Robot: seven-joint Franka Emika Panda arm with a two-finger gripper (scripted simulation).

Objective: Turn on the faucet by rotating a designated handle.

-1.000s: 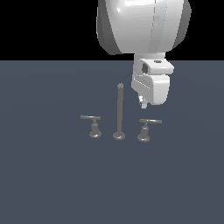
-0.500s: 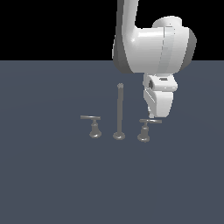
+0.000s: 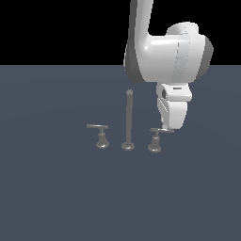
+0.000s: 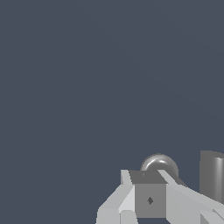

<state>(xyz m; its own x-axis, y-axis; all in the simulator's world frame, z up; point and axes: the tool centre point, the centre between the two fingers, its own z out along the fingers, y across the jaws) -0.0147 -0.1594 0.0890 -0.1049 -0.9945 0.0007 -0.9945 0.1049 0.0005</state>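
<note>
The faucet is a small grey three-piece set; its tall spout rod (image 3: pixel 128 120) stands in the middle. The handle (image 3: pixel 156 139) is to the exterior view's right of the rod, a thin bar on a bell base. The twin handle (image 3: pixel 99 135) is to the left. My gripper (image 3: pixel 164 127) hangs from the white arm with its tip right at the handle's bar, hiding part of it. The fingers stand apart with a grey part showing between them. In the wrist view my gripper (image 4: pixel 148 186) sits just in front of a shiny rounded metal top (image 4: pixel 159 163), with a grey cylinder (image 4: pixel 212 175) beside it.
The set stands on a plain dark blue-grey floor (image 3: pixel 56 188). The white arm (image 3: pixel 164 56) rises above and behind the handle on the exterior view's right.
The arm has swung down and to the exterior view's right. The gripper has dropped from above the handle to the level of its bar. The handles look unmoved.
</note>
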